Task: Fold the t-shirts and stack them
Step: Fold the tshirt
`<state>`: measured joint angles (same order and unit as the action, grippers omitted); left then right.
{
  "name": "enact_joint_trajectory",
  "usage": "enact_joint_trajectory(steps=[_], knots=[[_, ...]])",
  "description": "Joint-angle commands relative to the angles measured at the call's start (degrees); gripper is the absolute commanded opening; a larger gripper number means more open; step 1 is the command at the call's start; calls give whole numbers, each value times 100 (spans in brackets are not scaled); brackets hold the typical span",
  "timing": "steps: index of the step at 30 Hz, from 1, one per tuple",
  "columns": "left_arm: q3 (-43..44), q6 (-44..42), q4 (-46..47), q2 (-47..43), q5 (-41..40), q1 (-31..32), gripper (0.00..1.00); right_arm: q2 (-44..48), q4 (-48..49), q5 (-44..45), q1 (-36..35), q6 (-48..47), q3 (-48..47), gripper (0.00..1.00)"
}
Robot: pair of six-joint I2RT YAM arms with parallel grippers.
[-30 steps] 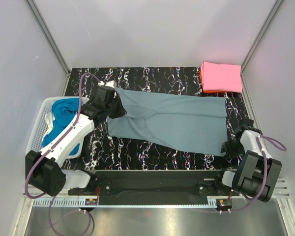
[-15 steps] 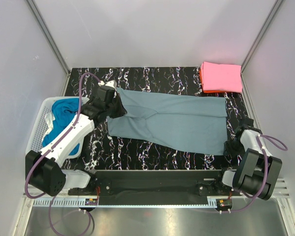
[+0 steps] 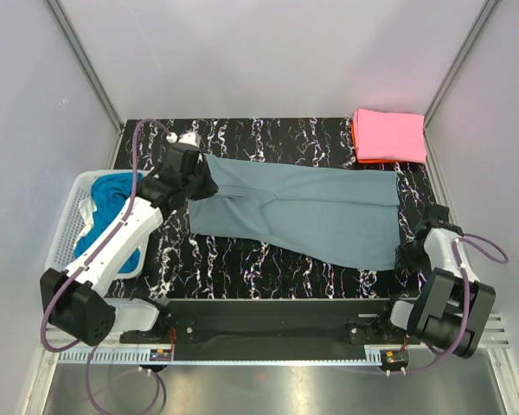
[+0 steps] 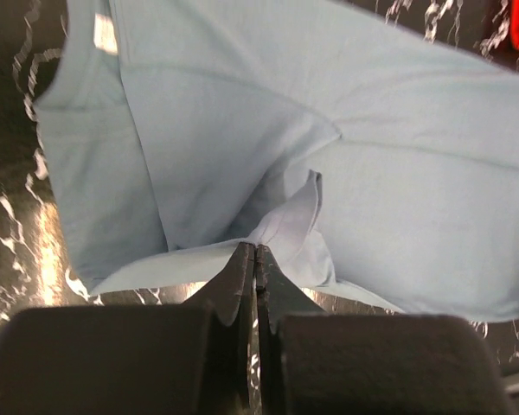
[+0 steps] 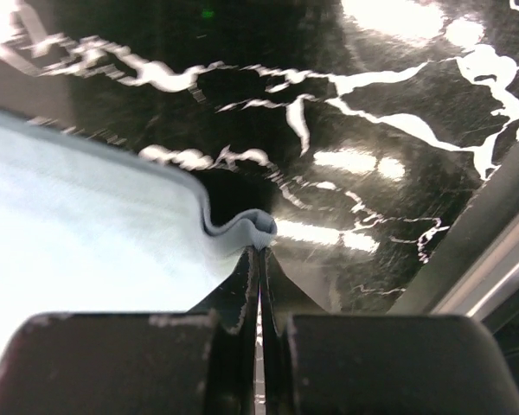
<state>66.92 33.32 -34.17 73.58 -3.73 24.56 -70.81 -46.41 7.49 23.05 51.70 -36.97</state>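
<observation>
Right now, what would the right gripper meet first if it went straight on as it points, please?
The grey-blue t-shirt fold pinched in the right gripper; beyond it, seemingly bare marbled tabletop, though depth is unclear.

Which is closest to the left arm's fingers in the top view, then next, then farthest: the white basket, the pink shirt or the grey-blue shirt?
1. The grey-blue shirt: pinched in the left fingers, touching them.
2. The white basket: off to their left, at the table's edge.
3. The pink shirt: far right back corner.
</observation>
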Motion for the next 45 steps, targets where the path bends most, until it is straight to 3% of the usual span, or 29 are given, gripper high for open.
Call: enact_joint_trajectory(steps=[1,7,20,32,45], knots=[[480,-256,69,7,-444,-39,0,523,-167,-185,15,-152,-240,0],[796,-291,69,253,-533,-188,0,656,106,-371,15,-406,-626,0],[1324,-529,718,1184,-270,-566,0,-1057,1327,-1416,-98,-1347,-1901,0],[1842,-642,499,2063,-611,-742,0,-2121,1197,-846,-731,-1347,-2639,0],[2177,-783,447,2538,-822,-812,0,-2640,1047,-143,-749,-1277,-2798,0]])
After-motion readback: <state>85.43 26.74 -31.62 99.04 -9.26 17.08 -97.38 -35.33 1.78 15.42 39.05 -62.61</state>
